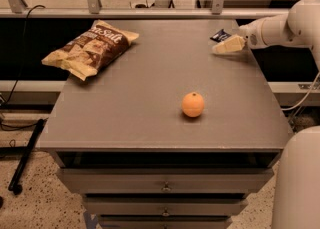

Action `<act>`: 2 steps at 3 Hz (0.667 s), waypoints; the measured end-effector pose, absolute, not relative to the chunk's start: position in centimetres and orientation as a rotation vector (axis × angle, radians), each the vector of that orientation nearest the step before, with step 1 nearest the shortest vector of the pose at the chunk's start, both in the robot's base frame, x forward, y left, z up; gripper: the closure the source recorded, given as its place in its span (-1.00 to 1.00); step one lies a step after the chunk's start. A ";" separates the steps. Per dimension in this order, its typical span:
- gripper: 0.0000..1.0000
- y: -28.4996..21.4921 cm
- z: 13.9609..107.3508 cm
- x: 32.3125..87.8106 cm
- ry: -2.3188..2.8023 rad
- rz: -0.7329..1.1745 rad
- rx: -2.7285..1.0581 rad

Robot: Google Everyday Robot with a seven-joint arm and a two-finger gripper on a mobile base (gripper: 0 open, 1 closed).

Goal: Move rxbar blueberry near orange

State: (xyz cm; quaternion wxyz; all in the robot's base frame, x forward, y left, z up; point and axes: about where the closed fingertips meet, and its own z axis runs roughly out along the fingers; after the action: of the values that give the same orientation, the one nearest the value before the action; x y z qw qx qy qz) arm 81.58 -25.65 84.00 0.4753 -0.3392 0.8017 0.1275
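The orange (193, 104) sits on the grey table (150, 93), right of centre and toward the front. The rxbar blueberry (219, 35), a dark navy wrapper, lies at the table's far right; only its end shows behind my gripper. My gripper (227, 46) has cream-coloured fingers and reaches in from the right on a white arm (280, 27). It hovers just in front of the bar, low over the table and well behind the orange.
A large brown-and-cream chip bag (92, 48) lies at the table's far left. Drawers (165, 187) run below the front edge. A metal rail (150, 12) crosses behind the table. My white base (297, 183) stands at the lower right.
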 end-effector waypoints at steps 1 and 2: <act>0.00 -25.7 84.1 81.6 1.964 0.317 -0.823; 0.46 -25.3 84.6 81.6 1.954 0.324 -0.825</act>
State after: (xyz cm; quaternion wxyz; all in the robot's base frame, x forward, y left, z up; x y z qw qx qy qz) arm 81.59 -25.35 84.58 0.4777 -0.3379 0.8000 0.1325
